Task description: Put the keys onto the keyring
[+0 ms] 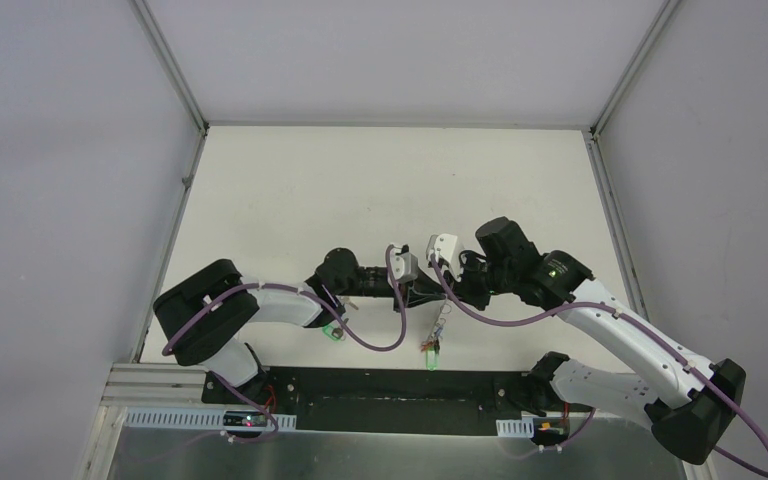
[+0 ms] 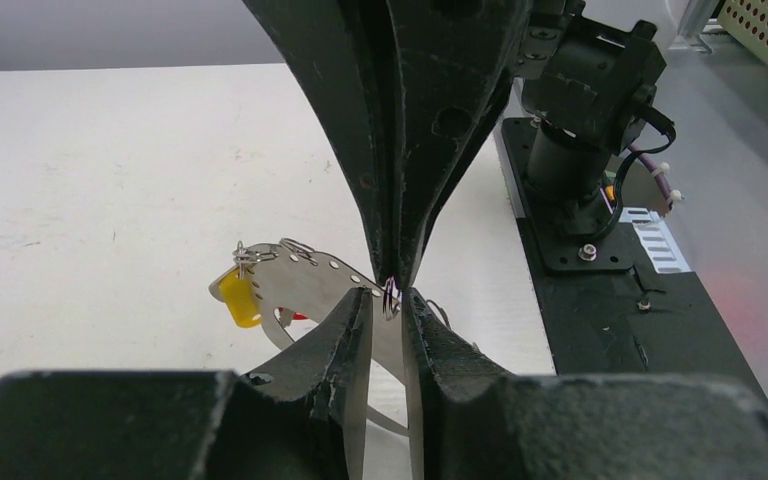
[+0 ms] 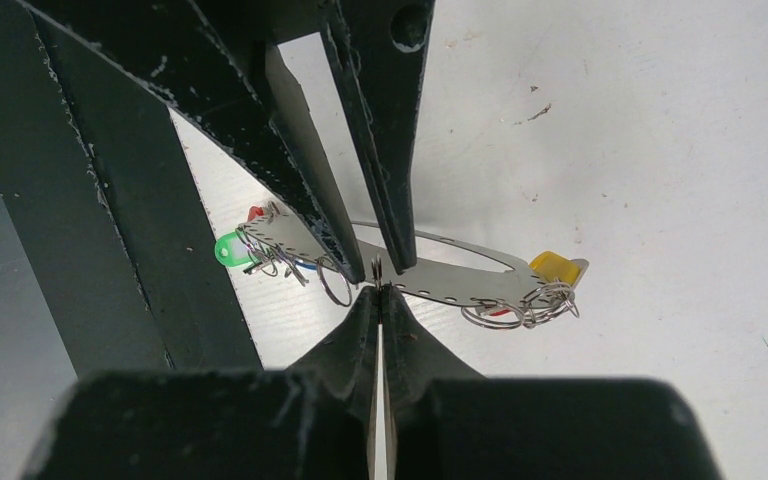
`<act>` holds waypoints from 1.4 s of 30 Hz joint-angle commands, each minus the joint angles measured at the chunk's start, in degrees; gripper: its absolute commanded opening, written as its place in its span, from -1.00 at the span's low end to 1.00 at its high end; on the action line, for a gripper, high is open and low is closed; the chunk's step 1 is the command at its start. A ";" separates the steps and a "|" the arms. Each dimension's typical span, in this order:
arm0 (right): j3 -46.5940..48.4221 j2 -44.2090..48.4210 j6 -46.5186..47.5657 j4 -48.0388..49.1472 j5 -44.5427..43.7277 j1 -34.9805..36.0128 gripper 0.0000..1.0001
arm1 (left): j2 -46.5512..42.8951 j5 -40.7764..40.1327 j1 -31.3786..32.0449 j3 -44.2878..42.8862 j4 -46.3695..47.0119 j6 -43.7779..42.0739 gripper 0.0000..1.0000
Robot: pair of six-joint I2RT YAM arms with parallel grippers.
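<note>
Fingers [image 2: 352, 335] of the left gripper [image 2: 388, 300] close in on the keyring [image 3: 450, 282] over the white table [image 1: 360, 190]. The right gripper [image 3: 378, 292] is clenched, tips at a split ring [image 2: 391, 297]. The wrist views show its yellow tag [image 3: 552, 266]. Overhead, the green tag [image 1: 430, 350] shows, hanging. Grey walls [image 1: 60, 150] surround the table.

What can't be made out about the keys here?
Top view: the keyring is too small to read; the wrists cover where it is held.
Left wrist view: the left end effector blocks the keyring's far end and the green tag; whether the small ring sits in a hole is unclear.
Right wrist view: dark fingers cover a small part of the keyring.
</note>
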State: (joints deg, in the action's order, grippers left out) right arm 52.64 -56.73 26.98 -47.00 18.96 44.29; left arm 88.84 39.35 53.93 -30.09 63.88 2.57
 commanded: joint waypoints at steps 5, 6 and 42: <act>0.62 1.10 0.18 2.90 1.94 0.26 -1.00 | 0.76 1.73 -0.02 -3.04 1.34 0.32 -0.71; 0.62 1.10 0.18 2.96 1.96 0.31 -1.00 | 0.93 1.88 -0.01 -3.17 1.27 0.33 -0.73; -8.17 13.83 -5.82 17.32 0.80 -0.06 0.10 | 1.08 -8.55 0.68 2.27 17.57 4.51 -1.00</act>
State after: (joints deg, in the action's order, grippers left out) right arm 47.68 -47.11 23.94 -38.30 19.44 44.29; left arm 89.80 33.36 54.06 -28.49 68.27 4.16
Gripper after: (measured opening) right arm 0.570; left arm 0.009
